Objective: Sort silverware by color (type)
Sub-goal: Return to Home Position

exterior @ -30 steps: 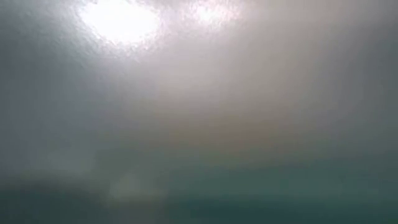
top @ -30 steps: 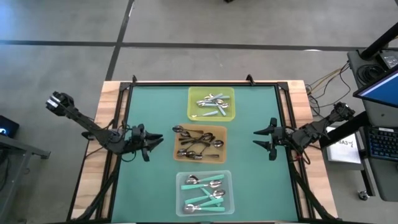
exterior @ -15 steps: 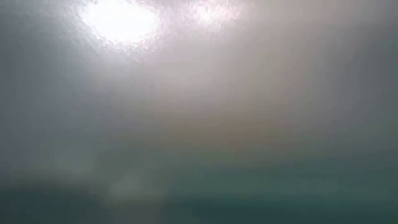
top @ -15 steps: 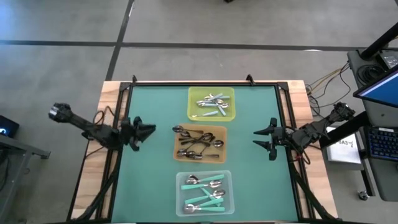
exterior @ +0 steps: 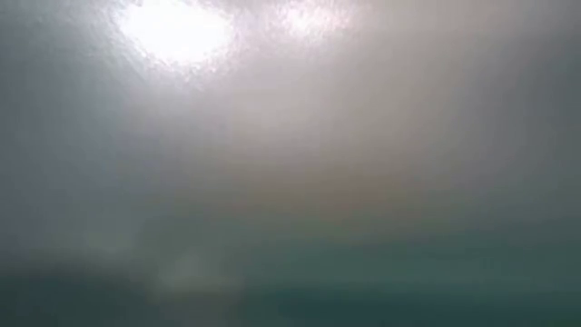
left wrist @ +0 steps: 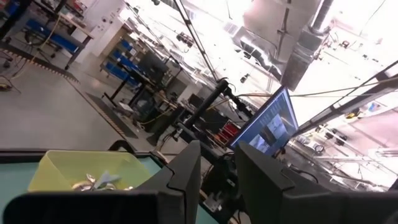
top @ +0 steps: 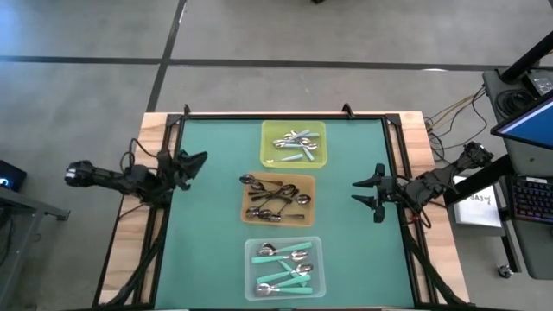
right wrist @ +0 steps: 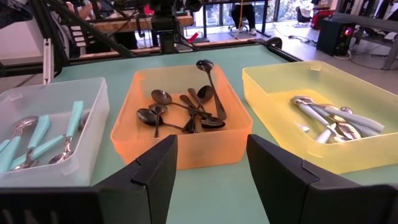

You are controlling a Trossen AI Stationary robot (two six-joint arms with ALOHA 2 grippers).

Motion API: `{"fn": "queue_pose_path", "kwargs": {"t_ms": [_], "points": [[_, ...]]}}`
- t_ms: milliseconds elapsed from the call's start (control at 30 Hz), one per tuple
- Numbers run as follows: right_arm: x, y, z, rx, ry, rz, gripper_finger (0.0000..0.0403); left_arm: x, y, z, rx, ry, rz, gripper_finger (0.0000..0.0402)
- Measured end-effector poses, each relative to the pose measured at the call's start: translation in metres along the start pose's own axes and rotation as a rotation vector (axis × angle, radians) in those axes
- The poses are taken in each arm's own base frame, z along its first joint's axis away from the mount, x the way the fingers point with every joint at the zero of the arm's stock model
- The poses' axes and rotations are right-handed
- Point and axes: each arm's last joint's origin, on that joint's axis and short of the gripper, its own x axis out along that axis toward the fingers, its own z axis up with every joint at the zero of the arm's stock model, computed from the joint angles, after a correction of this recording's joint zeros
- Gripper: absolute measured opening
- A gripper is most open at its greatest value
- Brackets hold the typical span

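The silverware lies sorted in three square trays down the middle of the green mat. The yellow tray (top: 294, 143) (right wrist: 323, 118) at the far side holds pale-blue-handled spoons. The orange tray (top: 277, 199) (right wrist: 186, 115) in the middle holds dark spoons. The clear tray (top: 283, 267) (right wrist: 43, 134) at the near side holds teal-handled spoons. My left gripper (top: 197, 158) (left wrist: 217, 165) is open and holds nothing. It hovers at the mat's left edge and is tipped up toward the room. My right gripper (top: 361, 192) (right wrist: 211, 149) is open and holds nothing, right of the orange tray and pointing at it.
A black frame rail (top: 173, 130) runs around the mat, and wooden table strips (top: 143, 216) lie outside it. Bare mat (top: 212, 250) lies left and right of the trays. A laptop (top: 527, 112) and cables stand beyond the right edge. The low view is hazed over and shows nothing.
My left gripper has drawn back from beside the orange tray toward the table's left edge and far side. Its arm has folded back with it. The right arm and the trays have kept still.
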Motion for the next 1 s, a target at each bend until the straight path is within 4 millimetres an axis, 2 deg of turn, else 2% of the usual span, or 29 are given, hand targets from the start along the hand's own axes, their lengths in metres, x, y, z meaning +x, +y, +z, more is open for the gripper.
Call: {"fn": "queue_pose_path", "kwargs": {"t_ms": [1000], "points": [[0.000,0.000,0.000,0.000,0.000,0.000,0.0185,0.005,0.001,-0.012,0.067,0.074,0.036,0.0084]]}}
